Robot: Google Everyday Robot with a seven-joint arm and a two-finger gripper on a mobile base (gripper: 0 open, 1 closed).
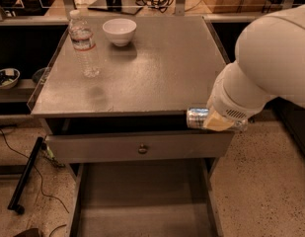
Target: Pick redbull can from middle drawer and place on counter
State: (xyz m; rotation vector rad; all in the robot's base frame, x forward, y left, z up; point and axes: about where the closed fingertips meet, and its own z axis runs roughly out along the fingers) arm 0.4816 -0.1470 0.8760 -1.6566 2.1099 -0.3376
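The redbull can (195, 118) lies sideways in my gripper (214, 122), which is shut on it. It hangs at the counter's front right edge, just above the drawer front with the knob (142, 148). My white arm (270, 68) comes in from the right and hides the can's right part. The middle drawer (142, 196) is pulled open below, and the part of its grey floor that shows is bare. The counter (157, 68) is the square grey top behind the can.
A clear water bottle (84, 44) and a white bowl (119, 31) stand at the counter's back left. A shelf with a bowl (5, 78) is at the left. Cables and a black bar (24, 177) lie on the floor at the left.
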